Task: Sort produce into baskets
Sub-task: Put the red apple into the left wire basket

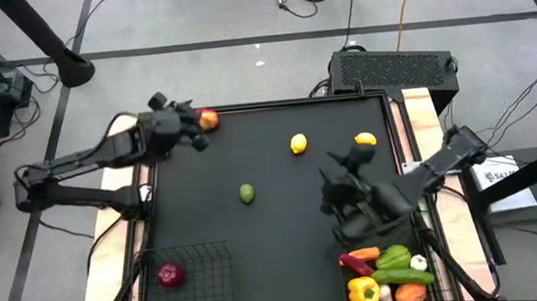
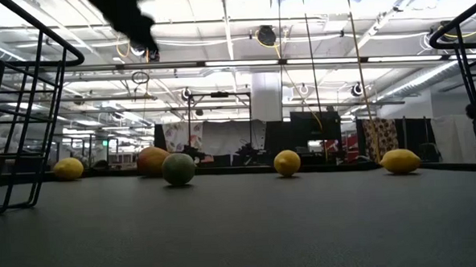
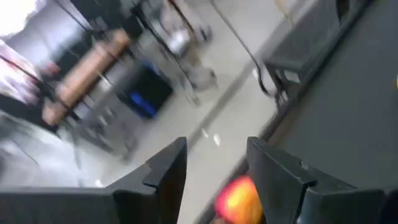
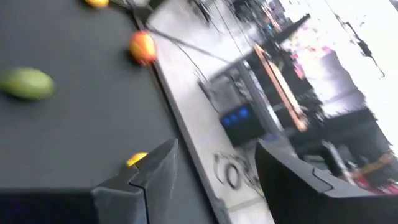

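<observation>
A red apple [image 1: 208,119] lies at the table's far left corner. My left gripper [image 1: 193,130] hovers open just beside and above it, and the apple [image 3: 238,199] shows below its fingers. The low view shows this gripper [image 2: 130,17] high over the table. My right gripper [image 1: 335,179] hangs open and empty over the table's right half, pointing left. A green lime [image 1: 246,193] and two yellow lemons [image 1: 298,145] [image 1: 365,139] rest on the black mat. The left basket [image 1: 210,260] holds a purple onion [image 1: 170,275]. The right basket [image 2: 469,35] holds peppers, a carrot and other vegetables [image 1: 389,257].
A black grilled box [image 1: 394,67] stands beyond the table's far right corner. Wooden boards [image 1: 421,116] run along the table's side edges. In the low view another lemon [image 2: 67,167] lies far left. Open mat spreads around the lime in the middle.
</observation>
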`<state>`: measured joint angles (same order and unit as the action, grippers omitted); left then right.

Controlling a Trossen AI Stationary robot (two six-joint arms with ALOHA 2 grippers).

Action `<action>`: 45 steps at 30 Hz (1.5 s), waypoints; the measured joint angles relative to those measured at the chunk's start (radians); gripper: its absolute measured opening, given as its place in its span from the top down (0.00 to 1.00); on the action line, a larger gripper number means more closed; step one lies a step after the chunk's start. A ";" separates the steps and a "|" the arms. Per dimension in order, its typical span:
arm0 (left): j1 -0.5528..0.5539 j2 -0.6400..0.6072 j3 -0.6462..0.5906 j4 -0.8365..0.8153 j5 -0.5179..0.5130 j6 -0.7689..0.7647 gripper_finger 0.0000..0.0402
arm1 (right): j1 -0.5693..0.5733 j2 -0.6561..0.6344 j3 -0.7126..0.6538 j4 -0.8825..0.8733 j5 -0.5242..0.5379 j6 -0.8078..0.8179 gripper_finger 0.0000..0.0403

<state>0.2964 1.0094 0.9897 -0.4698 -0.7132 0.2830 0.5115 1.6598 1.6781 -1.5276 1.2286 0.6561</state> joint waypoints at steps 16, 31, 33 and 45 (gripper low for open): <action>0.579 0.147 0.000 -0.243 0.608 0.010 0.44 | -0.239 0.042 -0.161 0.021 -0.004 -0.070 0.49; 0.503 0.193 0.001 -0.189 0.611 0.043 0.51 | -0.270 0.041 -0.172 0.078 0.001 -0.137 0.49; 0.484 0.215 0.012 -0.198 0.579 0.067 0.48 | -0.271 0.041 -0.172 0.105 0.001 -0.168 0.49; 0.436 0.553 0.302 -0.455 0.566 0.104 0.17 | -0.302 0.041 -0.172 0.179 -0.028 -0.261 0.49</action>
<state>0.7324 1.5627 1.2922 -0.9251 -0.1470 0.3868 0.2099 1.7008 1.5063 -1.3488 1.2002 0.3950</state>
